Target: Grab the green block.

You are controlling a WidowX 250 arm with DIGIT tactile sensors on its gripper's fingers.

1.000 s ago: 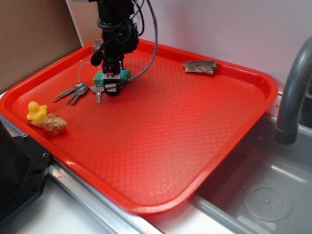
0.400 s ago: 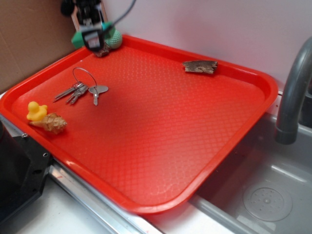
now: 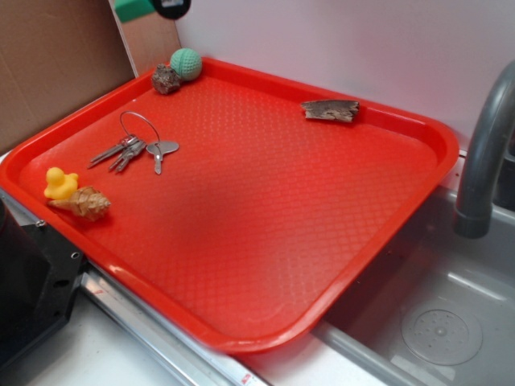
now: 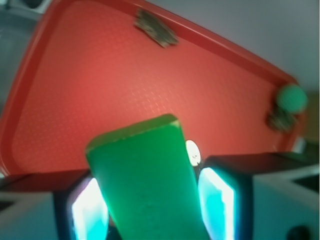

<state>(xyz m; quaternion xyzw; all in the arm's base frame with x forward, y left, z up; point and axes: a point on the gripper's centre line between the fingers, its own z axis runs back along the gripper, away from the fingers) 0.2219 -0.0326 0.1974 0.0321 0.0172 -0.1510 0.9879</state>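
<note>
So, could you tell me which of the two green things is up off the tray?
The green block, a flat-faced bar clamped in the gripper high above the tray. The round green knitted ball rests in the far corner beside a rock.

- No text, label, brand, number or sign can be read in either view.
- The white strip (image 3: 241, 378) on the counter edge below the red tray (image 3: 418, 129) bears red marks too small to make out.
- The black part (image 3: 170, 6) at the top edge shows a pale patch, illegible.
</note>
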